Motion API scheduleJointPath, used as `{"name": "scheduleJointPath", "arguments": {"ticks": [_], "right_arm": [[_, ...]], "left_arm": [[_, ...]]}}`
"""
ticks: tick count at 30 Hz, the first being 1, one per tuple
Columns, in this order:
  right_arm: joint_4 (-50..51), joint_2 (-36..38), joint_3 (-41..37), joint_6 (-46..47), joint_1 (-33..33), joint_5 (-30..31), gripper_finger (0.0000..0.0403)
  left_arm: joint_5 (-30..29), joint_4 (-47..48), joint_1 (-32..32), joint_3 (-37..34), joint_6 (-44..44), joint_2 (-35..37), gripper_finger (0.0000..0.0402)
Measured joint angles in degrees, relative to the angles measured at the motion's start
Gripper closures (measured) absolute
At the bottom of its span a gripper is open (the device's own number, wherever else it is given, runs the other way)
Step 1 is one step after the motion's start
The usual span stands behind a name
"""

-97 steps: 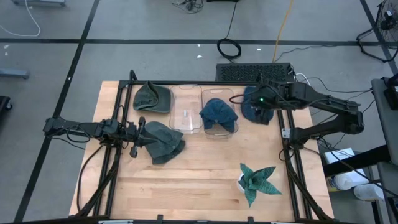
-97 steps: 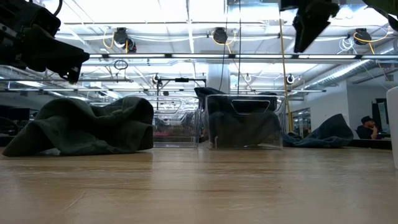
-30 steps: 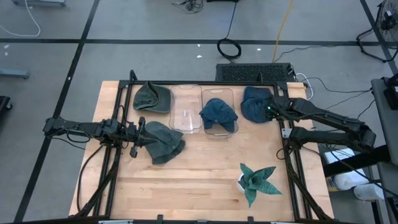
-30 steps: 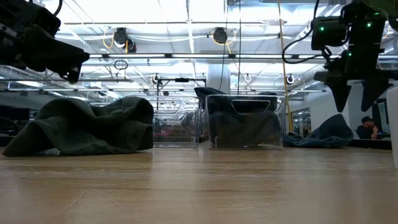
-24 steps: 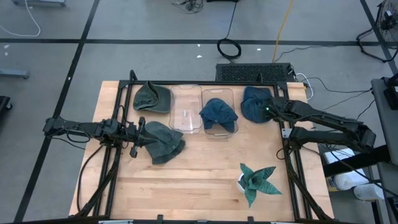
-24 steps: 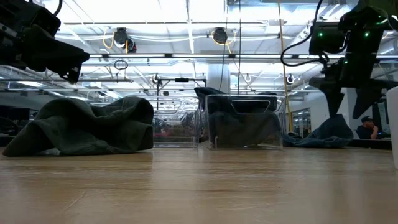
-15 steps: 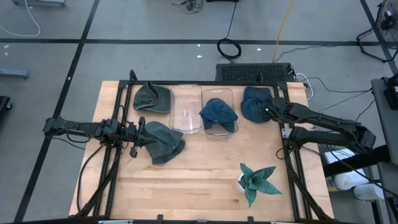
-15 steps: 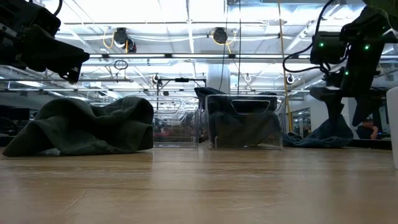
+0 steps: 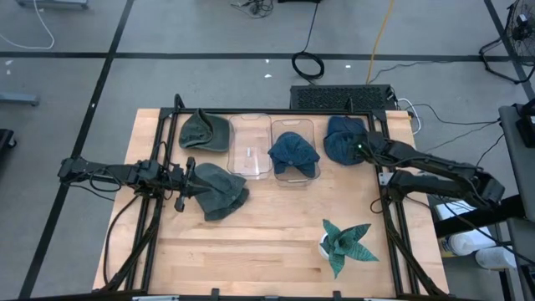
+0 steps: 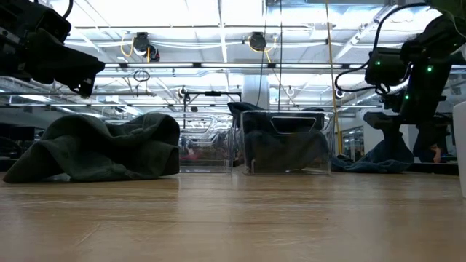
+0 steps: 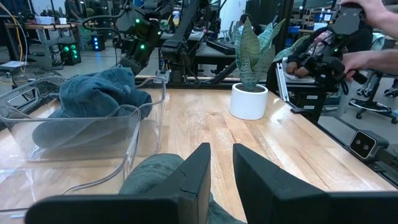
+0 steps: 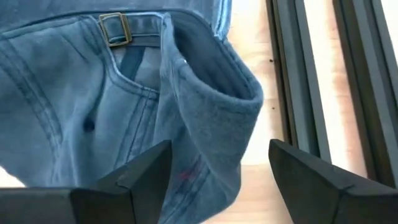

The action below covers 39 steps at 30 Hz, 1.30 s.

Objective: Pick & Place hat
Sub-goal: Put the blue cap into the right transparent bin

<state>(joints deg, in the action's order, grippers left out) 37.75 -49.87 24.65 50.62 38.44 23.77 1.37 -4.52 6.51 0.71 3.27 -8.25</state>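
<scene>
A blue denim hat (image 9: 341, 138) lies on the table at the far right, crown up, its buckle strap (image 12: 112, 25) showing. My right gripper (image 9: 358, 152) points steeply down over it, open wide, and the hat's raised fold (image 12: 211, 93) stands between its fingers. A second blue hat (image 9: 294, 155) sits in a clear bin. My left gripper (image 9: 191, 178) hovers level at the left, open by a narrow gap, just above a green hat (image 9: 221, 191) that lies on the table. My right gripper (image 12: 217, 186) comes at the blue hat from above, one finger on either side of the fold near the hat's right edge. I cannot tell whether the fingertips touch the cloth. The hat lies slack on the table.
An empty clear bin (image 9: 249, 146) stands beside the filled one. Another green hat (image 9: 205, 130) lies at the far left. A potted plant (image 9: 344, 242) stands near the front right. Black frame rails (image 12: 311, 74) run close beside the blue hat. A person's hand (image 11: 367, 12) shows beyond the table.
My right gripper has come down onto the blue hat at the far right and tipped more steeply downward, its fingers staying wide apart. The hat has not moved.
</scene>
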Motion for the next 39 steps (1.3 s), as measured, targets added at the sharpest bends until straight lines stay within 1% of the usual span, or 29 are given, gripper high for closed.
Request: {"name": "scheduleJointPath", "arguments": {"ticks": [7,12,16,23,34,37,39], "right_arm": [[-4.08,0.00,-2.86,-0.34,2.07,-0.13,0.0148],[-7.84,0.00,-4.67,-0.97,2.84,-3.00,0.0148],[-8.80,0.00,-5.35,-0.94,3.57,-2.84,0.0148],[-15.50,0.08,-9.35,-0.44,3.87,-4.47,0.0148],[-15.97,0.10,-10.28,-0.75,3.85,-3.22,0.0148],[-15.83,0.07,-10.30,-0.78,3.85,-3.05,0.0159],[-15.68,0.07,-10.33,-0.79,3.85,-2.90,0.0174]], "left_arm": [[0.00,-0.01,0.01,0.00,0.00,0.00,0.0325],[0.00,-0.01,0.00,-0.01,0.00,0.01,0.0325],[0.00,0.01,-0.01,-0.02,0.00,0.02,0.0325],[0.00,0.01,-0.01,-0.02,0.00,0.00,0.0325],[0.00,-0.01,-0.01,-0.01,0.00,0.00,0.0325],[0.00,-0.01,-0.01,-0.02,0.00,0.00,0.0325],[0.00,-0.01,-0.01,-0.02,0.00,0.01,0.0325]]}}
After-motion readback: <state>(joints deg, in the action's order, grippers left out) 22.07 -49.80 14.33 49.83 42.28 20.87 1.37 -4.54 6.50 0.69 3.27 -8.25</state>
